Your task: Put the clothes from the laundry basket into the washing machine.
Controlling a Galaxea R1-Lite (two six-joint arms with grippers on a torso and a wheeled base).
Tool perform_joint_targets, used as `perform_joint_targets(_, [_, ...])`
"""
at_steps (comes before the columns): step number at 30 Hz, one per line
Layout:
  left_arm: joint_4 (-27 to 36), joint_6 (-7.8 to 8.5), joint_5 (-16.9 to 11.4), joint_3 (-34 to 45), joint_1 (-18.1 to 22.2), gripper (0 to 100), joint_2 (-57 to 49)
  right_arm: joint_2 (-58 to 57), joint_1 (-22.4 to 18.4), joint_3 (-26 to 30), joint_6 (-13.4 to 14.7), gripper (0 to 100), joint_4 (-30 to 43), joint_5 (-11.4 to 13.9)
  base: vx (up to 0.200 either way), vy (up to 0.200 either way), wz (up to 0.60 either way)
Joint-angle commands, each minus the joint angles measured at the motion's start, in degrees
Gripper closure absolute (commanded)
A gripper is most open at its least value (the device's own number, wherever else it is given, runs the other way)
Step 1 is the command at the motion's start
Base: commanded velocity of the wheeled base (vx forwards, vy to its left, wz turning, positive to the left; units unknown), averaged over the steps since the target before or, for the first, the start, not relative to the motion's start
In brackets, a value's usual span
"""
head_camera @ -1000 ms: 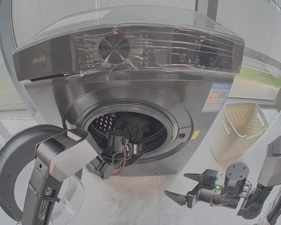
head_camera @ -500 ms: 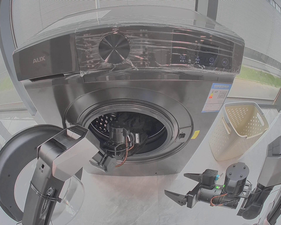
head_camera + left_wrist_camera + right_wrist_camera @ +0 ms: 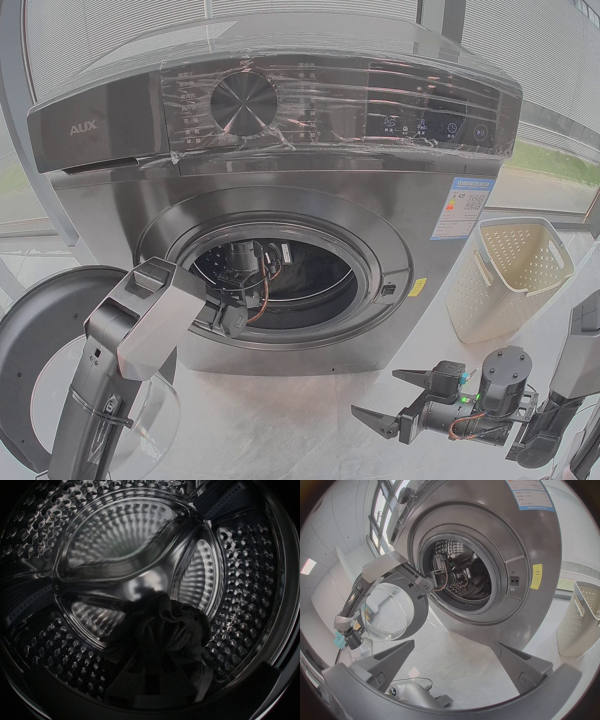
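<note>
Gripping a dark crumpled garment [image 3: 175, 633], the left gripper [image 3: 156, 620] appears pinched shut on a bunch of it, deep in the perforated steel drum [image 3: 247, 573] of the grey front-loading washing machine [image 3: 281, 181]. The cloth hangs just below the fingertips, likely held so that it drops inside. The right gripper [image 3: 375, 392] waits low, fingers spread with nothing between them, well apart from the cream perforated plastic laundry basket [image 3: 519, 275]. Since a second ago, the left wrist has pushed up and farther in, and the garment no longer trails over the door rim.

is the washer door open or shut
Open: the door is swung aside beside the washing machine, and the drum with dark clothes inside is exposed.
</note>
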Motion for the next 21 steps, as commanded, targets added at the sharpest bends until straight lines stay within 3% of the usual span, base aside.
perform_joint_targets(1, [0.02,0.18,0.04,-3.18,0.42,100,2.15,0.08,0.02,-0.01,0.02,0,-0.03,0.04,0.000,0.000,0.00])
perform_joint_targets(7, [-0.50,0.36,-0.05,-3.44,0.42,100,3.12,0.08,0.02,0.08,0.02,0,-0.03,0.04,0.000,0.000,0.00])
perform_joint_targets(8, [-0.50,0.36,-0.05,-3.53,0.42,0,3.30,0.08,0.02,0.08,0.02,0,-0.03,0.04,0.000,0.000,0.00])
perform_joint_targets(21, [-1.03,0.01,-0.05,2.45,-0.37,0,2.42,0.00,0.02,0.35,0.02,0,-0.03,0.04,0.000,0.000,0.00])
